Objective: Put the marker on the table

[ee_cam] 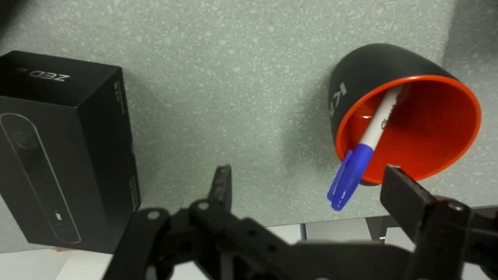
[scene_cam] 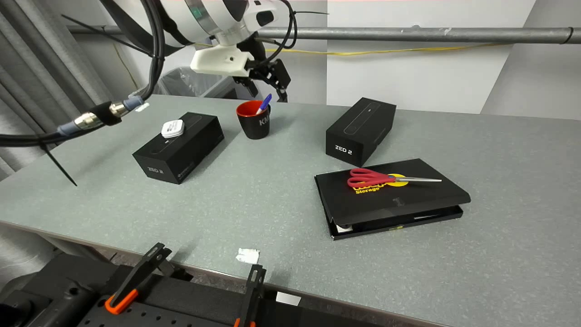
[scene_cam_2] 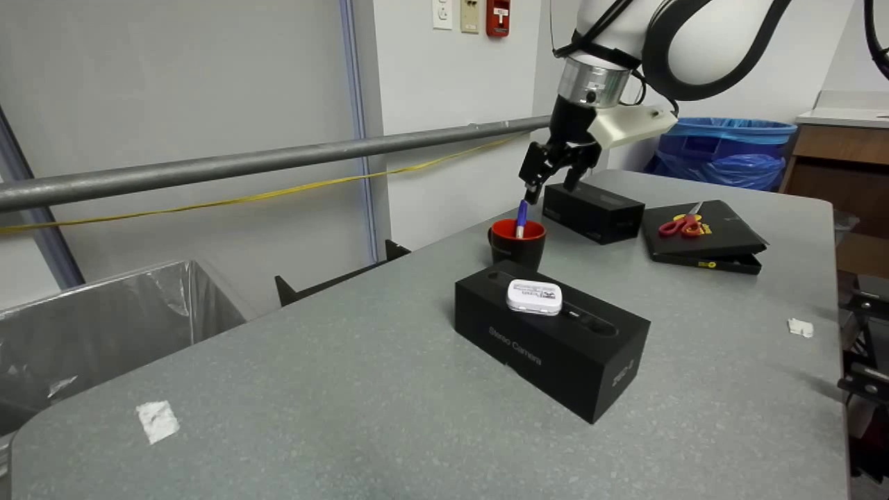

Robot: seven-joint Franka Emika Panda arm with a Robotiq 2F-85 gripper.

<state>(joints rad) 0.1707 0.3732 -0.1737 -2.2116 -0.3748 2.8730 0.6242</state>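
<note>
So the gripper (ee_cam: 307, 173) has its fingers spread wide, and the wrist view shows space between both tips and the marker (ee_cam: 362, 153). In an exterior view the blue cap (scene_cam_2: 522, 210) looks almost touching a finger, fwiw. Marker's tilted inside the black mug (ee_cam: 435, 124), cap sticking out past the rim; wrist view shows way more of its white barrel. Mug's near the table (scene_cam: 254, 200)'s far edge, between the left box (scene_cam: 179, 150) (white tin (scene_cam: 173, 129) on top) and the right box (scene_cam: 361, 131). The "Stereo Camera" lettering (scene_cam_2: 514, 345) on the left box only reads in an exterior view. Just nearer than the right box, red scissors (scene_cam: 391, 178) lie on a black case (scene_cam: 363, 206). Open room runs between left box and case to a white scrap (scene_cam: 248, 255) by the near edge, plus more right of the case.
</note>
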